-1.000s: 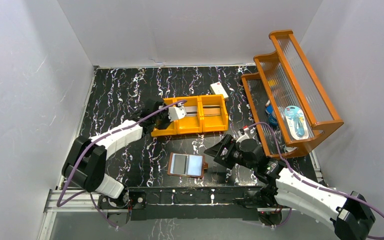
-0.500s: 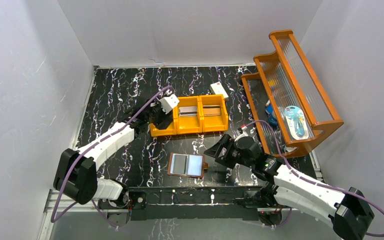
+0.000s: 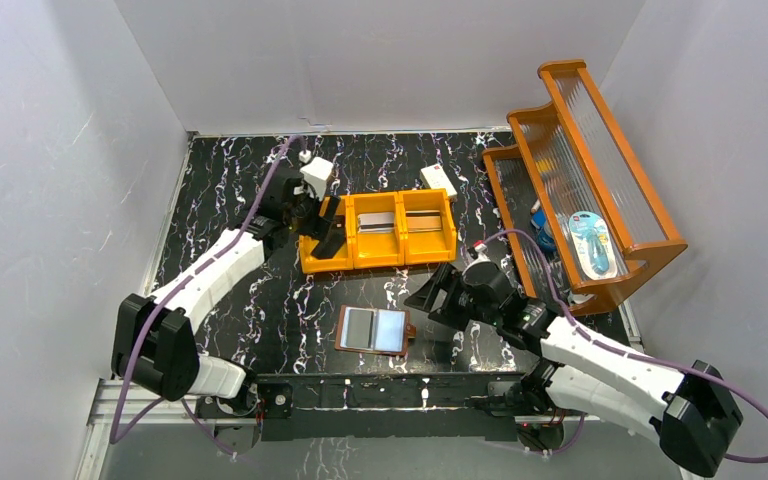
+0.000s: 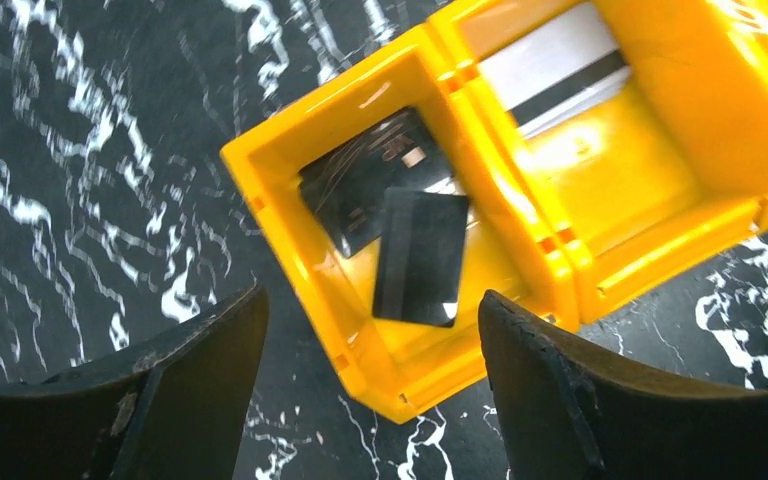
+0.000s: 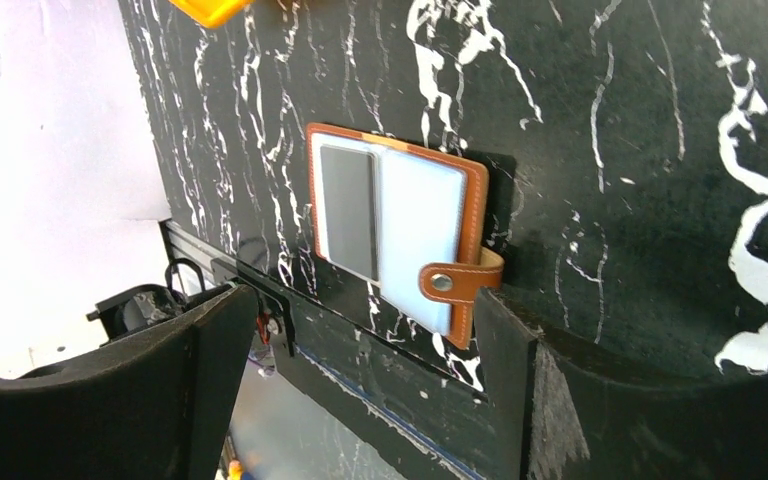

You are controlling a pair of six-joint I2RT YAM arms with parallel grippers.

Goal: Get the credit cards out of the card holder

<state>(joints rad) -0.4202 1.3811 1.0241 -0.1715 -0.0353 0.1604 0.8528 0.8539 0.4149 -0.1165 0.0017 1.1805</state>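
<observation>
Card holder [image 3: 375,330] lies open and flat on the black marbled table [image 3: 230,180], lower centre of the top view, pale inner faces up, brown snap tab [image 5: 460,283] sticking out from its right edge. A dark grey card [image 5: 348,210] sits in its left pocket; the right pocket looks plain pale. Right gripper [image 3: 430,300] is just right of the holder in the top view, not touching it. In the right wrist view the holder sits in the gap above the right gripper [image 5: 365,300], fingers spread wide, nothing held. Other cards are in the orange tray [image 3: 380,255] at frame centre. In the left wrist view a black card [image 4: 420,258] lies tilted in the tray's left compartment, overlapping a second dark card [image 4: 360,180] beneath it, and a grey-silver card [image 4: 560,65] with a dark stripe lies in the middle compartment. Left gripper [image 3: 325,228] is over the tray's left end. In its own view the left gripper [image 4: 372,300] is spread wide and empty, clear of the tray wall [image 4: 300,270]. A cream-white box [image 3: 438,180] sits just behind the tray and an orange rack [image 3: 600,150] stands at the right.
</observation>
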